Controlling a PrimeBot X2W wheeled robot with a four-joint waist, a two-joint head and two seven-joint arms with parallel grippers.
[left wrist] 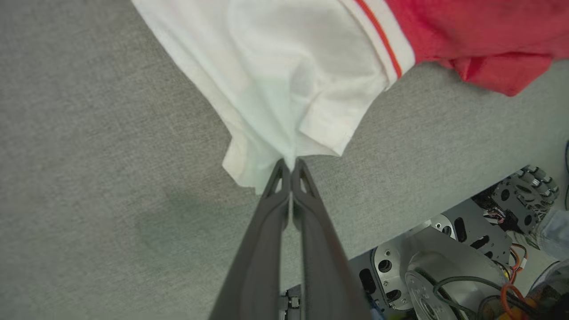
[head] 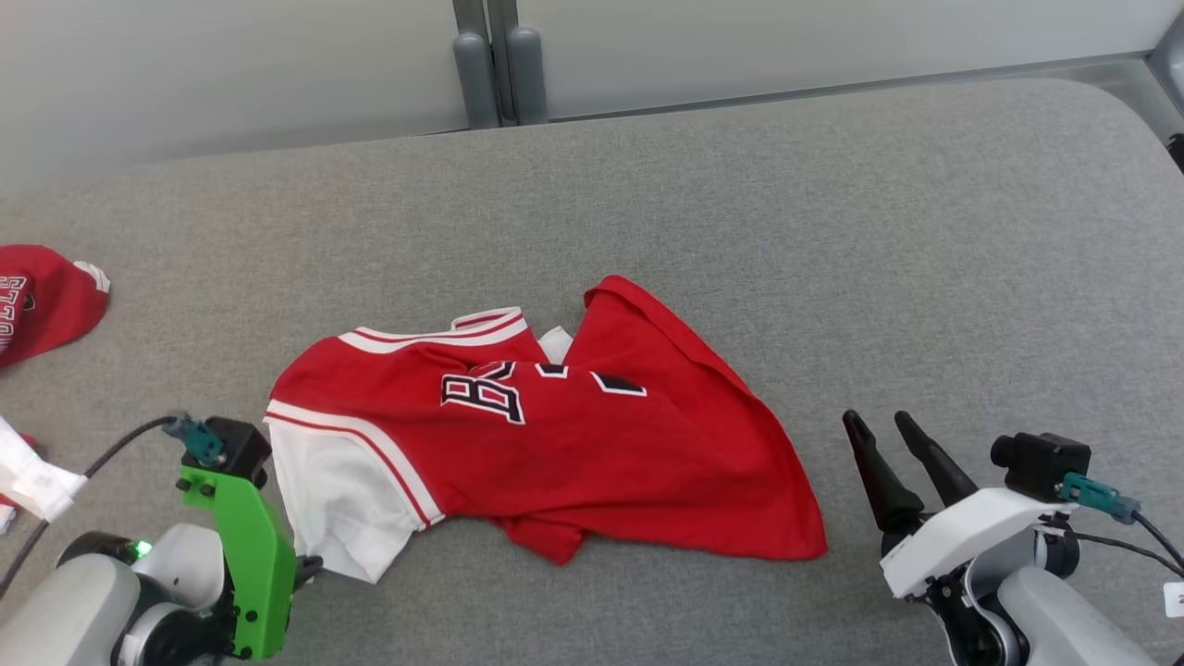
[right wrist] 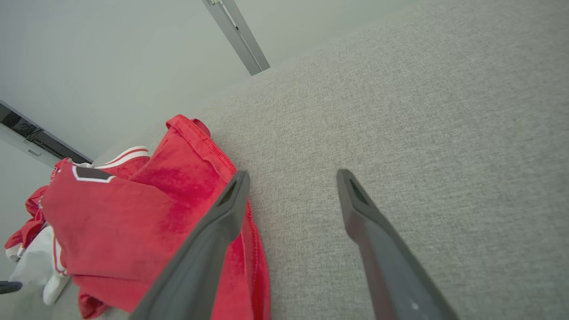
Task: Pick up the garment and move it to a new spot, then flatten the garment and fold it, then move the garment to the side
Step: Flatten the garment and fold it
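Red and white, the garment (head: 555, 435) lies crumpled in the middle of the grey padded surface (head: 832, 203), towards my edge. My left gripper (left wrist: 290, 165) is pressed together on the hem of the white sleeve (left wrist: 284, 89), a thin pinch right at the cloth's edge (I wouldn't trust it to a jerk). My right gripper (head: 876, 421) stands spread just beside the red hem, holding nothing. To lift well, I'd raise the left slowly and straight up, and bring the right onto the red hem so the weight is shared. A red cap lies at the far left; I'd pick a new spot away from it.
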